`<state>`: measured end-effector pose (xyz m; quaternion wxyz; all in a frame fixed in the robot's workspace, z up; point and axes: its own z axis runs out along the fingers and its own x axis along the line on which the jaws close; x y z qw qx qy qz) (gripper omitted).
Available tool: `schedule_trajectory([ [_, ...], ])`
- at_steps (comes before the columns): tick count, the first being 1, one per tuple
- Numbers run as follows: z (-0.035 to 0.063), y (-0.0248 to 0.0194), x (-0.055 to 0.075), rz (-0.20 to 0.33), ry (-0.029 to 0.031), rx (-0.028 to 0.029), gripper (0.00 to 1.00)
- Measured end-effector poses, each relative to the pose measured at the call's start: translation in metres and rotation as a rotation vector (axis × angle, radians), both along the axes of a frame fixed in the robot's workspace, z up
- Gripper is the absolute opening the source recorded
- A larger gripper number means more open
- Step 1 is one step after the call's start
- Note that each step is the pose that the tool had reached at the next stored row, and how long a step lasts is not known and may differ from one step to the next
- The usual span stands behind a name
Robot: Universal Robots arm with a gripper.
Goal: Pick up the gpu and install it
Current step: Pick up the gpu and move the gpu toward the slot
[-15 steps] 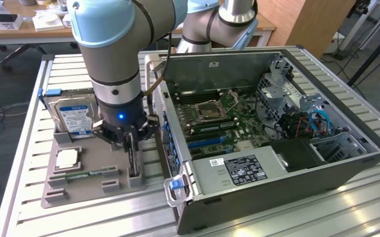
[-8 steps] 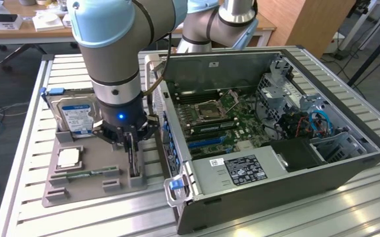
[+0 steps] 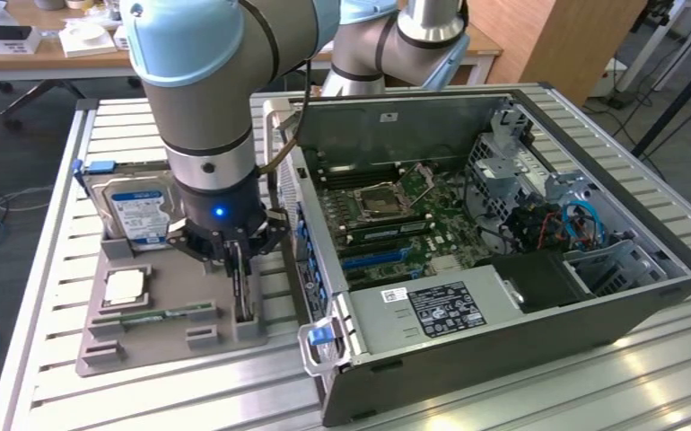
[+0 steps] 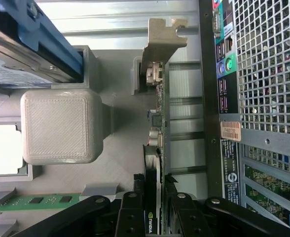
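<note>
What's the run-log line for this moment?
phase: grasp | pincer: shut on thin dark silver-bracketed gpu card | card: upright in grey plastic holder tray | install: not yet done

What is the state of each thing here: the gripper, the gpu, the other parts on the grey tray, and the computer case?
gripper: shut on the gpu's two faces.
gpu: standing on edge in a slot of the tray, not yet lifted.
hard drive: upright in its slot.
memory stick: standing on edge.
processor: lying flat in its pocket.
computer case: lying on its side, open.
</note>
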<state>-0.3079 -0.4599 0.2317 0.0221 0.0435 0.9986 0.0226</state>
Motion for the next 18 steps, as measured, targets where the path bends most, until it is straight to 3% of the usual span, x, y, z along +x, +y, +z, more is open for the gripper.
schedule_trajectory([
  [12,-0.0001,0.0,-0.0001,0.055,-0.0002,0.0,0.26],
  [18,-0.0001,0.0,-0.0001,0.056,-0.0003,0.0001,0.26],
])
